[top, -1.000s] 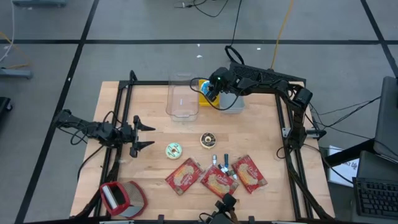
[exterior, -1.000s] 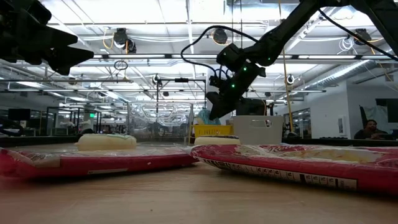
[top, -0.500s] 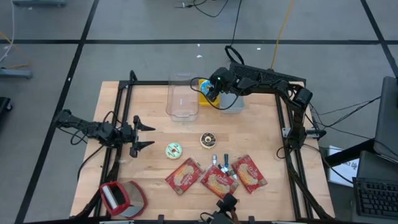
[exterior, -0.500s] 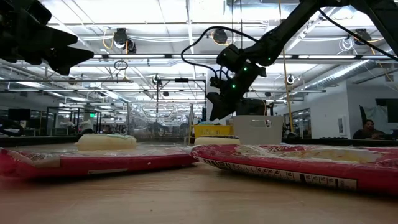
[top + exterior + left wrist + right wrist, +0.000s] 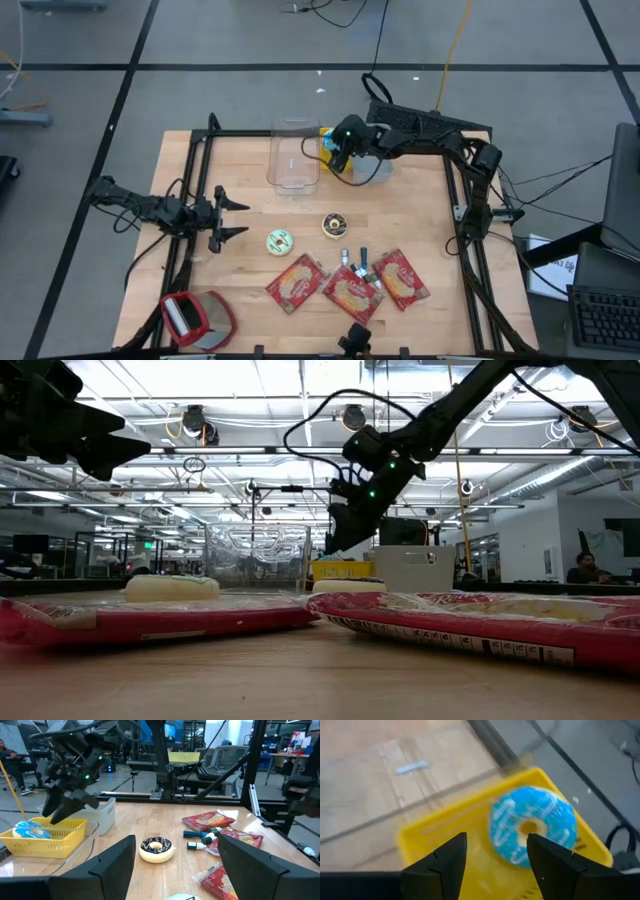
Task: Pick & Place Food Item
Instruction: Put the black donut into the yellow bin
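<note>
Landmark: the yellow slotted plastic basket (image 5: 445,850), at the far edge of the wooden bench (image 5: 240,260), between the clear plastic tub (image 5: 293,155) and the pale grey bin (image 5: 102,812).

1. Right arm. The right gripper (image 5: 336,152) hangs just above the basket, fingers released and empty. Risk: if the arm travels sideways while this low, a finger may catch the basket wall and drag the light basket against the clear tub.

2. Left arm. The left gripper (image 5: 226,214) waits well away from the basket at the bench's left side, fingers released. No hazard is expected while it holds there.

3. Task item. The blue-iced ring doughnut with white stripes (image 5: 532,827) lies inside the basket, near one corner. Risk: a further drop or re-grasp could press the soft icing.

4. Remaining food. The chocolate-iced doughnut (image 5: 335,224) and green-iced doughnut (image 5: 279,240) lie toward the bench centre, apart from the basket. Risk: a round, soft item may slip from the fingers in transit.
</note>
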You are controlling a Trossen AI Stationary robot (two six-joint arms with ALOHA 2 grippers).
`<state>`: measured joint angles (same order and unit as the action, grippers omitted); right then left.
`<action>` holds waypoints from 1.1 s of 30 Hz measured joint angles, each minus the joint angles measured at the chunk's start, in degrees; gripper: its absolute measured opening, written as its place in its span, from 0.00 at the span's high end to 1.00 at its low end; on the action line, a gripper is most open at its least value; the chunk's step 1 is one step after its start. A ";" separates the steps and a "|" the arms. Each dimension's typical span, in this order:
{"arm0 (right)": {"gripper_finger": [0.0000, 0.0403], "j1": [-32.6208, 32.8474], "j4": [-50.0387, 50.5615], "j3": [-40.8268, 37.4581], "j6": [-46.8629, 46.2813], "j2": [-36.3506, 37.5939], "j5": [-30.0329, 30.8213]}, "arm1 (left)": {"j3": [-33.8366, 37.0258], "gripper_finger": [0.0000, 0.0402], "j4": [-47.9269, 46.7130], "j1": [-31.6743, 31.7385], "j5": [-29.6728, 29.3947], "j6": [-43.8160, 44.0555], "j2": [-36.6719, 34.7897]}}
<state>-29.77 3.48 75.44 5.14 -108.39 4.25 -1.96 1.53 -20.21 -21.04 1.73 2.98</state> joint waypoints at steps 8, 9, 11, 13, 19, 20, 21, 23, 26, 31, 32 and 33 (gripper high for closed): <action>0.52 5.27 1.95 0.04 1.61 4.05 0.09 | 0.00 0.29 0.01 0.01 0.00 -0.01 0.00; 0.52 6.05 2.82 0.04 1.61 4.79 0.08 | 0.00 0.29 0.01 -0.01 0.00 0.01 0.00; 0.52 7.86 4.45 0.06 1.32 6.14 0.00 | 0.00 0.29 -0.01 -0.01 0.01 0.00 0.00; 0.52 9.87 7.76 0.03 -0.53 7.41 -0.01 | 0.00 0.29 0.01 0.01 0.00 -0.01 0.00; 0.53 16.90 16.60 0.04 -5.73 10.02 -4.43 | 0.00 0.29 -0.01 0.00 0.00 0.01 0.00; 0.53 18.25 18.06 0.04 -6.42 9.99 -4.56 | 0.00 0.29 0.03 0.00 0.02 0.01 0.00; 0.53 19.50 19.54 0.04 -6.99 9.87 -4.30 | 0.00 0.29 -0.01 0.01 0.01 0.00 0.00; 0.53 21.88 21.70 0.00 -8.01 9.83 -3.47 | 0.00 0.29 0.01 0.00 0.01 0.00 0.00; 0.52 25.27 22.14 0.04 -9.59 8.34 -0.92 | 0.00 0.29 0.01 -0.01 0.02 0.00 0.00; 0.49 29.47 18.50 -3.21 -9.94 7.57 4.53 | 0.00 0.29 0.01 0.01 0.01 -0.01 0.00; 0.48 29.83 16.48 -4.52 -9.78 7.48 4.92 | 0.00 0.29 0.00 0.01 0.02 0.00 0.00; 0.48 30.03 15.28 -5.89 -9.51 7.29 4.89 | 0.00 0.29 0.03 -0.01 0.02 0.01 0.00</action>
<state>0.26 18.77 69.55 -4.37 -101.10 9.14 -1.96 1.56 -20.22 -21.02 1.74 2.98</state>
